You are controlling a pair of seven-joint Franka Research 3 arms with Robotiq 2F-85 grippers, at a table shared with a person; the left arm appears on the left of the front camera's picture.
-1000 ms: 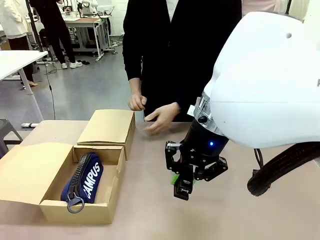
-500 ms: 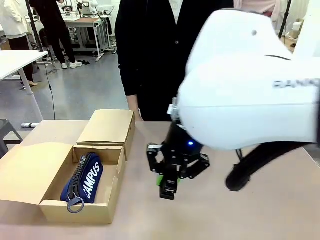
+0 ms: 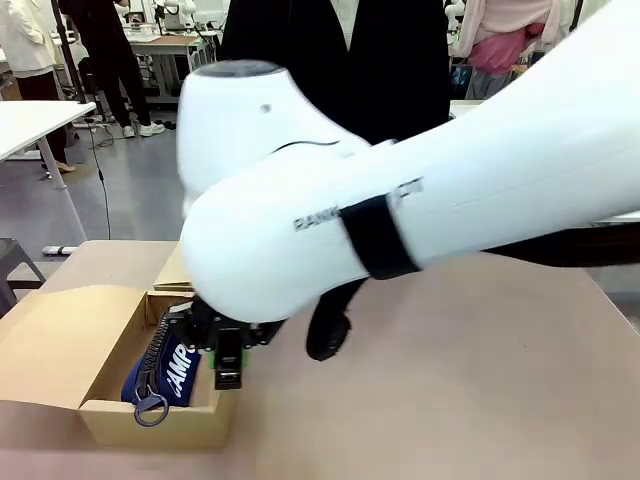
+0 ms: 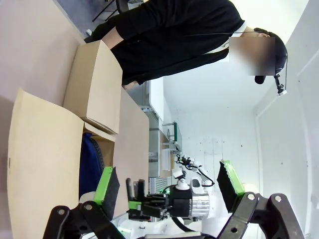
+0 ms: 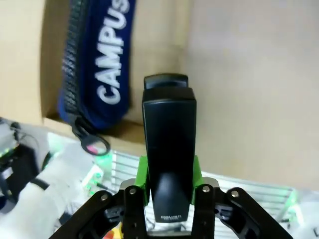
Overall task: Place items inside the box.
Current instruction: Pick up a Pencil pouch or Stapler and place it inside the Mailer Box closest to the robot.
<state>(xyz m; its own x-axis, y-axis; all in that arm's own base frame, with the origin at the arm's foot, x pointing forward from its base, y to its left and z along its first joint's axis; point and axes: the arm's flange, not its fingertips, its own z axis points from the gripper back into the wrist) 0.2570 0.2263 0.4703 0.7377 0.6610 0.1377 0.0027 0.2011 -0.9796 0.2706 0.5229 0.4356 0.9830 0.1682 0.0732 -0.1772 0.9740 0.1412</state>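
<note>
In the front view my right arm sweeps across the frame from the right. My right gripper (image 3: 228, 350) hangs in the lower left, just over the near right corner of the open cardboard box (image 3: 150, 425). It pinches a black stapler (image 3: 228, 374) that points down. The navy "CAMPUS" pouch (image 3: 172, 372) already lies inside the box, along its floor.

In the left wrist view my left gripper (image 4: 167, 186) sits at the bottom edge, its green pads (image 4: 107, 183) spread wide with nothing between them. The box (image 4: 42, 149) stands sideways at the left of the frame, with a strip of the blue pouch (image 4: 90, 167) showing inside it.

In the right wrist view the stapler (image 5: 168, 127) rises from the bottom centre, clamped by its flat sides between my green pads (image 5: 142, 175) near its back end. Most of its length juts out past the grip. Its nose is over the box wall (image 5: 185, 45), with the pouch (image 5: 102, 64) in the upper left and bare table (image 5: 249, 74) to the right.

I judge the stapler to be stiff, dense for its size and smooth-skinned. With so much of it overhanging, it could pivot or slide in the pads. The side hold on the body suits it, since a grip top to bottom would squeeze the hinged arm. The pouch looks soft and would give if the stapler landed on it.
</note>
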